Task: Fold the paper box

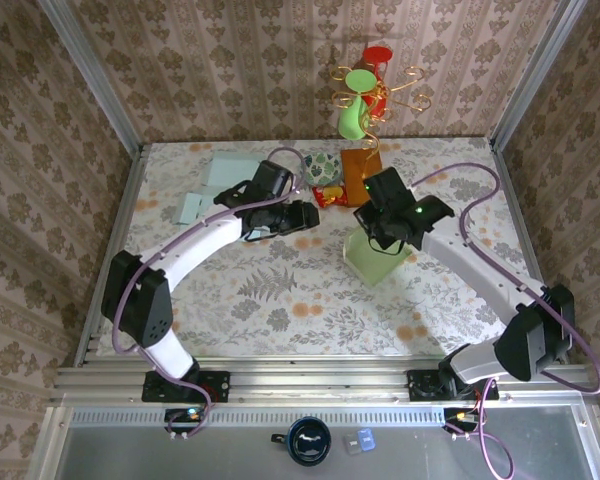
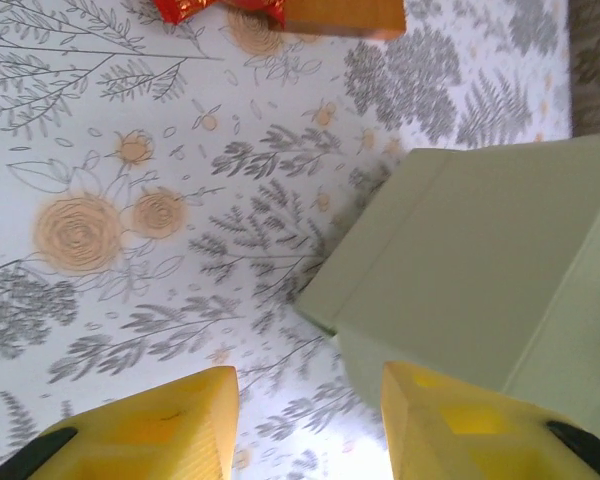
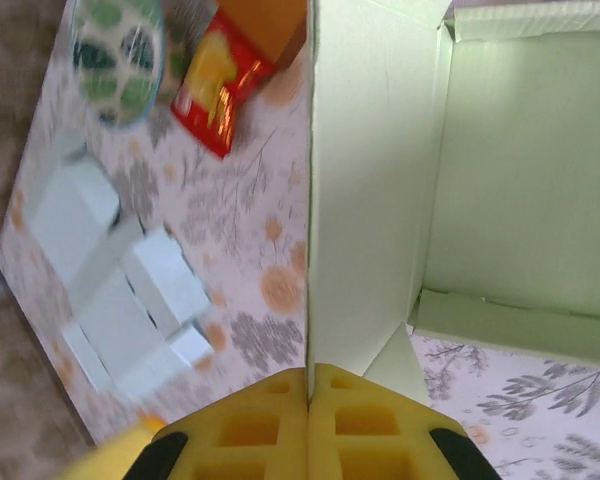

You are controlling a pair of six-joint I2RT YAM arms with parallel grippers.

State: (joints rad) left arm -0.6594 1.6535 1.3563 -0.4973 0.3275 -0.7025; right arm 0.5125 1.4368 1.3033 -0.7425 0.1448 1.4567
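Two arms, one grip

Top view: the pale green paper box [image 1: 372, 262] stands right of centre on the floral tablecloth [image 1: 270, 290]. The right gripper [image 1: 385, 238] is at its far wall, and the left gripper [image 1: 302, 215] hangs near its left side.

Left wrist: yellow fingers [image 2: 170, 430] are spread with nothing between them, the box just beside them.

Right wrist: yellow pads [image 3: 260, 430] are pressed together, pinching the box's upright wall. A red snack packet [image 3: 218, 85] lies beyond.

Left hand [image 2: 306, 390] hovers, fingers apart; right hand [image 3: 308, 385] clamps the paper box [image 3: 370, 200].
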